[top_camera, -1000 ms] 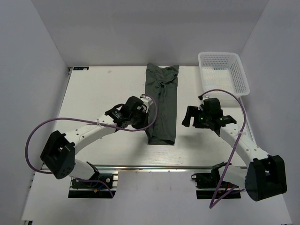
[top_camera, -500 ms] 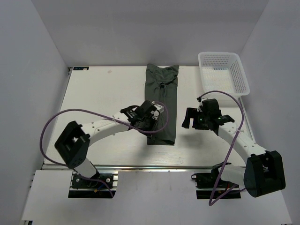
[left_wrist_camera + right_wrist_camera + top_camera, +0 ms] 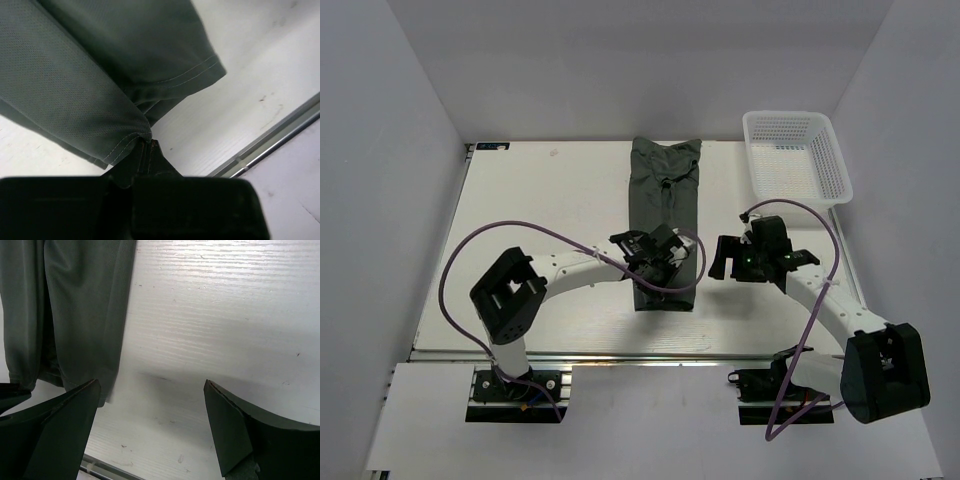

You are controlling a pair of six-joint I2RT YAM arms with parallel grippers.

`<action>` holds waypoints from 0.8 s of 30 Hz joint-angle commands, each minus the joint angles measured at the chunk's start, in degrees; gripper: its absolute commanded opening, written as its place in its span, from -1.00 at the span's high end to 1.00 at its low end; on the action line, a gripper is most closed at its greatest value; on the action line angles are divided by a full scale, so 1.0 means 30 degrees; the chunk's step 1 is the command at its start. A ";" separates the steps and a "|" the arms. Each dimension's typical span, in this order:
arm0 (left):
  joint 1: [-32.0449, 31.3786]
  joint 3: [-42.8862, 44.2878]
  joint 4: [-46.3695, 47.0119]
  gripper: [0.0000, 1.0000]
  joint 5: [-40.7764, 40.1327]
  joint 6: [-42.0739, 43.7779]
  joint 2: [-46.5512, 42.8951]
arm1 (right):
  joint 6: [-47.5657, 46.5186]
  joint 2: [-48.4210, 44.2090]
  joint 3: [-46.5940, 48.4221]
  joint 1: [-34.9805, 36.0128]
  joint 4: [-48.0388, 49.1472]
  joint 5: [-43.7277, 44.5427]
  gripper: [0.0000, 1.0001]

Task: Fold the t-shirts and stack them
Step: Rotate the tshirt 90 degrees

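Observation:
The dark grey-green t-shirt (image 3: pixel 665 190) lies folded into a long narrow strip down the middle of the table. My left gripper (image 3: pixel 675 268) hangs over its near end, shut on the t-shirt. In the left wrist view the t-shirt (image 3: pixel 75 75) is raised from the table, with a stitched hem corner pinched at the tips of the left gripper (image 3: pixel 148 144). My right gripper (image 3: pixel 720 255) stands open just right of the strip. In the right wrist view the right gripper (image 3: pixel 151 383) has only bare table between its fingers, and the t-shirt (image 3: pixel 75 300) lies to the left.
A white mesh basket (image 3: pixel 835 175) sits at the table's far right corner. The metal rail (image 3: pixel 620 358) along the table's near edge runs close below the shirt's near end, and the rail (image 3: pixel 280 130) shows in the left wrist view too. Grey walls enclose the table.
My left arm has swung right, from beside the strip's left edge to over its near end, staying shut. The right gripper has barely shifted and stays open.

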 commanded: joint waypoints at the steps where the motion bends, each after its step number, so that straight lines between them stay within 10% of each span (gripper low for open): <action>1: -0.0358 0.0841 0.0575 1.00 0.0533 -0.0122 -0.0067 | -0.0009 -0.0704 -0.0163 -0.0046 0.0370 -0.0405 -0.79; 7: -0.0737 0.1427 0.0227 0.91 0.0123 -0.0503 0.1133 | -0.0038 -0.1174 -0.0369 -0.0018 0.0283 -0.0435 -0.79; 17: -0.1089 -0.0092 0.0193 -0.31 -0.1723 -0.1060 -0.2542 | -0.0155 -0.1351 -0.0368 -0.0019 0.0194 -0.1019 -0.79; 18: -0.1090 -0.0532 0.0892 -0.99 -0.1491 -0.1060 -0.3194 | -0.0097 -0.1350 -0.0369 -0.0046 0.0311 -0.1108 -0.79; 24: -0.1090 -0.3198 0.1046 -1.00 -0.2922 -0.1440 -0.5427 | -0.0214 -0.1321 -0.0398 0.0012 0.0896 -0.2510 -0.79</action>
